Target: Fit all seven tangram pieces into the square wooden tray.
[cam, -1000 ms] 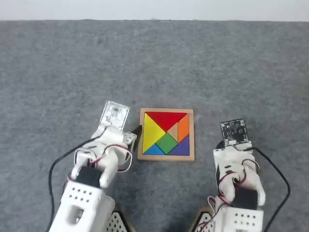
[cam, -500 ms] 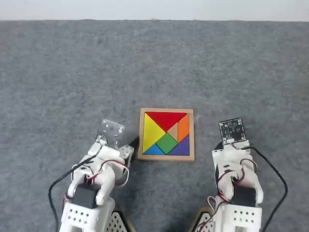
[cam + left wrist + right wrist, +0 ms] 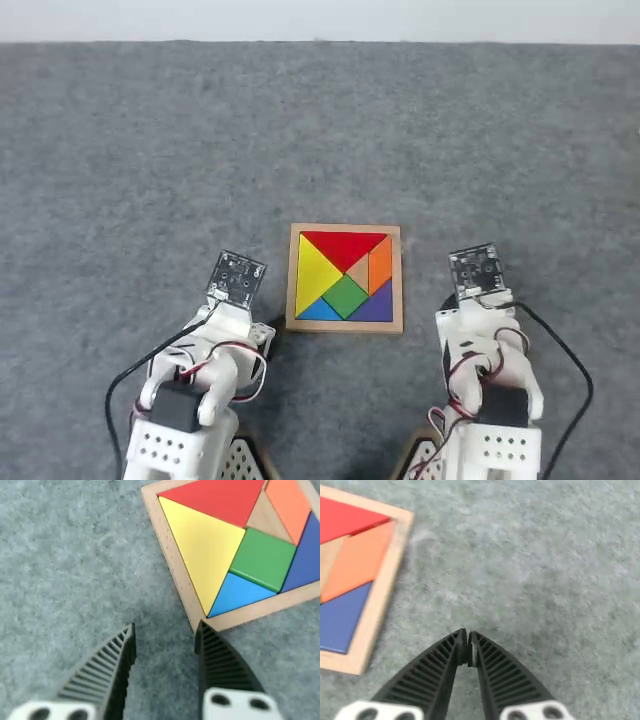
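Risk noted: if the left gripper (image 3: 165, 630), fingers parted and empty, were swung inward, the tray (image 3: 176, 560), its near-left corner just beside them, could be nudged and a piece unseated. All seven pieces (image 3: 345, 272) are seated in the tray on the bench (image 3: 150, 150). The right gripper (image 3: 468, 632), fingers closed on nothing, is held apart from its right edge.

Left gripper (image 3: 165, 625) farther back from the tray (image 3: 174, 555) edge.

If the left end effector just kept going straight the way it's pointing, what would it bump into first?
Likely the near corner of the wooden tray: one finger of the open left end effector sits right before its rim, the other faces bare carpet. Depth is unclear.
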